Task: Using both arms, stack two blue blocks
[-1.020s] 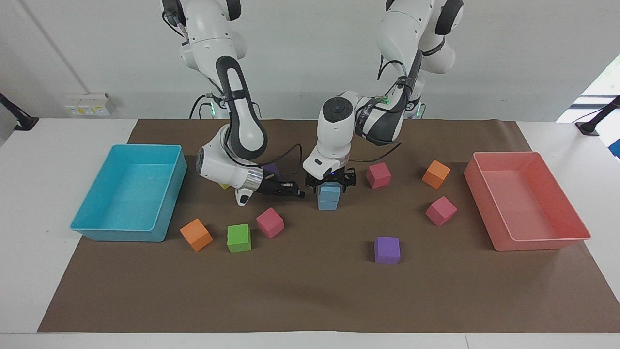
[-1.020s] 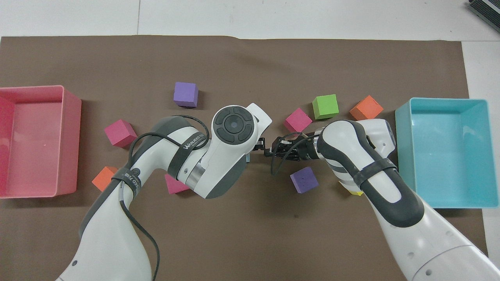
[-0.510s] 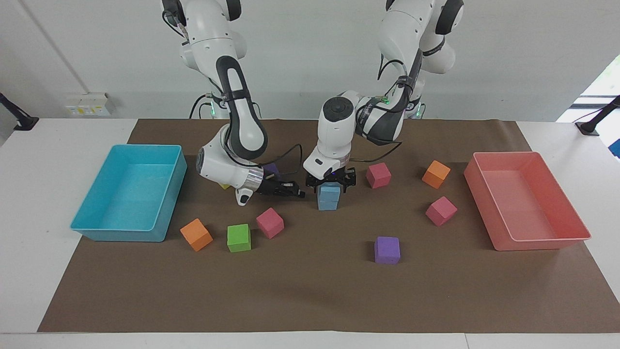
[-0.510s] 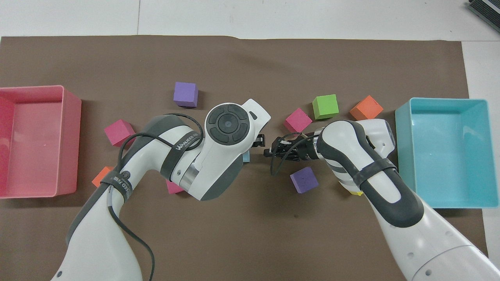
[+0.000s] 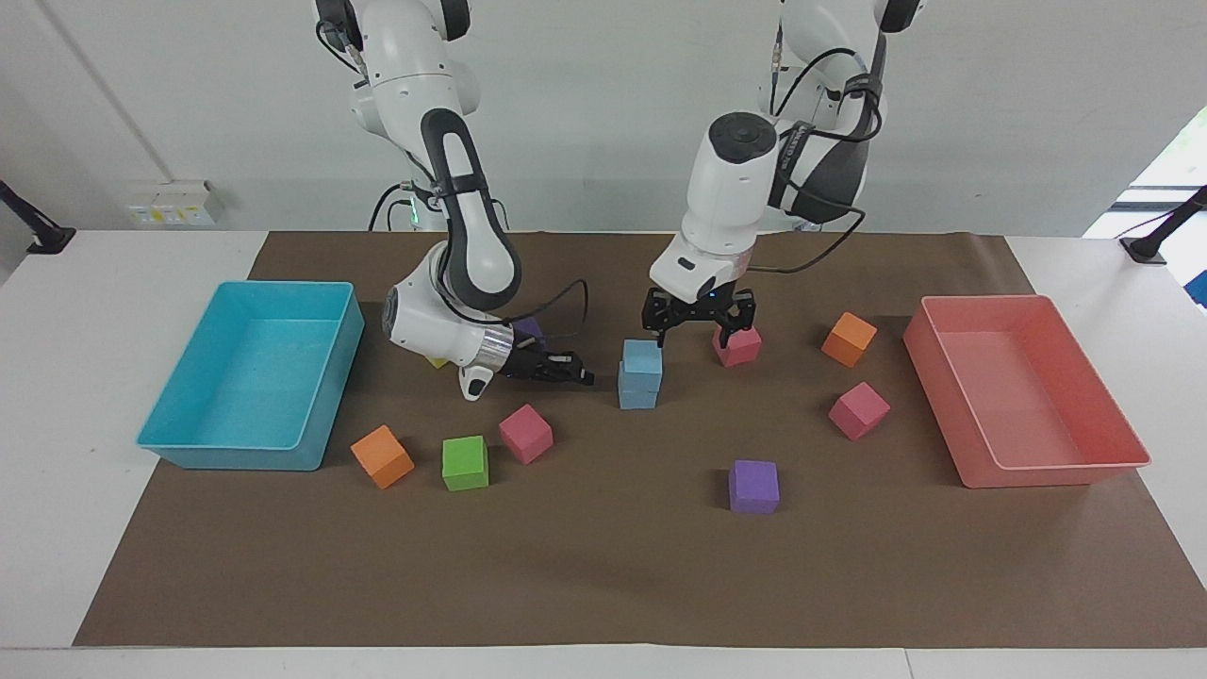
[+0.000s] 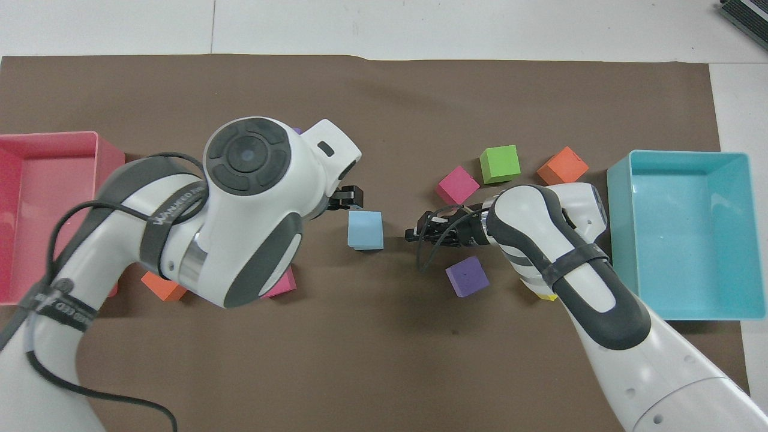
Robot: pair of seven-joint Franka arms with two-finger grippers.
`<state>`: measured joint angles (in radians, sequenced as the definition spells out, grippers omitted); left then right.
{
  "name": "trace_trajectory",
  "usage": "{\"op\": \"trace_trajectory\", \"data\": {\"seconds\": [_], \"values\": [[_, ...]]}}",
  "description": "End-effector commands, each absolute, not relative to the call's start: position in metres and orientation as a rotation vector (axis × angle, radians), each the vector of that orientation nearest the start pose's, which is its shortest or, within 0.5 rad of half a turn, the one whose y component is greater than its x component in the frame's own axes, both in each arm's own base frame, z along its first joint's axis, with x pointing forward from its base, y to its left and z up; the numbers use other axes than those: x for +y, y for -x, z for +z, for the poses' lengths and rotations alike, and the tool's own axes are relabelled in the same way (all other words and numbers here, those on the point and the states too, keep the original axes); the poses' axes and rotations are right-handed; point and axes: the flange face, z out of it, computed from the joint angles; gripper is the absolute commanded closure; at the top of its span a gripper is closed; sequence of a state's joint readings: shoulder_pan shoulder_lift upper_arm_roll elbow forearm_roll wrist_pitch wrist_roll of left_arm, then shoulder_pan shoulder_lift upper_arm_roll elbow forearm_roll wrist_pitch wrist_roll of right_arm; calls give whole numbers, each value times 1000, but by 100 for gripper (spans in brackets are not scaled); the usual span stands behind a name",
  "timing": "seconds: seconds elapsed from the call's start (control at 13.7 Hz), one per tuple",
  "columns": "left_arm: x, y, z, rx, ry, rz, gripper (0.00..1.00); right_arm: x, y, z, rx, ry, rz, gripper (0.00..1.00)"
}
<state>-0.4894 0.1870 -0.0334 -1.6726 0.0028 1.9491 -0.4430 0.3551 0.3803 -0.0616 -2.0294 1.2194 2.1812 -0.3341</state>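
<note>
**A:** Starting at the robots' end, where were the hands?

**B:** The right gripper [image 5: 577, 375] lay low over the brown mat [image 5: 603, 566], clenched with its fingertips together and holding nothing. Its tip was just beside the lower blue block [image 5: 638, 396], toward the right arm's end of the table. A purple cube [image 5: 530, 327] sat close by that wrist, nearer to the robots. The left gripper [image 5: 696, 339] hung up in the air with its fingers spread and empty, over the mat between the stack and a magenta cube [image 5: 736, 346].

**A:** And the 2 blocks themselves?

**B:** They were near the middle of the mat, with the upper blue block [image 5: 643, 358] resting on the lower one and nothing gripping either. Both were pale sky-blue, matte and foam-like. The upper 1 sat a touch toward the left arm's end, so the edges did not quite line up.

**A:** So the step in hand was clearing away?

**B:** I judged it so. To do it well, the left arm needed to climb straight up before swinging off. The right needed to draw back along its own line, away from the lower block, because a brush from that closed tip could topple a light stack.

**A:** Anything farther out in the way?

**B:** No. Another magenta cube [image 5: 525, 433] and a green cube [image 5: 466, 463] lay farther from the robots, well apart from the stack.
</note>
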Motion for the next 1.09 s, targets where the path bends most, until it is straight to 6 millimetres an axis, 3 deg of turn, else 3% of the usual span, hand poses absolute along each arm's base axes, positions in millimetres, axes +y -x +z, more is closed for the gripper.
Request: {"op": "trace_trajectory", "data": {"seconds": [0.0, 0.22, 0.44, 0.73, 0.8, 0.95, 1.02], "values": [[-255, -547, 532, 226, 3178, -95, 0, 198, -561, 272, 174, 2317, 159, 100], [-187, -551, 564, 344, 3151, -70, 0, 192, -569, 291, 142, 2402, 155, 98], [-130, -558, 589, 435, 3132, -19, 0, 188, -577, 322, 96, 2515, 122, 65], [-80, -560, 634, 389, 3131, -24, 0, 176, -580, 360, 103, 2654, 88, 22], [-74, -557, 640, 379, 3127, 7, 0, 173, -580, 367, 98, 2678, 74, 0], [-52, -552, 645, 338, 3139, 55, 0, 154, -583, 381, 50, 2762, 27, 0], [-52, -541, 658, 350, 3136, 43, 0, 149, -583, 389, 22, 2794, 8, 0]]}}
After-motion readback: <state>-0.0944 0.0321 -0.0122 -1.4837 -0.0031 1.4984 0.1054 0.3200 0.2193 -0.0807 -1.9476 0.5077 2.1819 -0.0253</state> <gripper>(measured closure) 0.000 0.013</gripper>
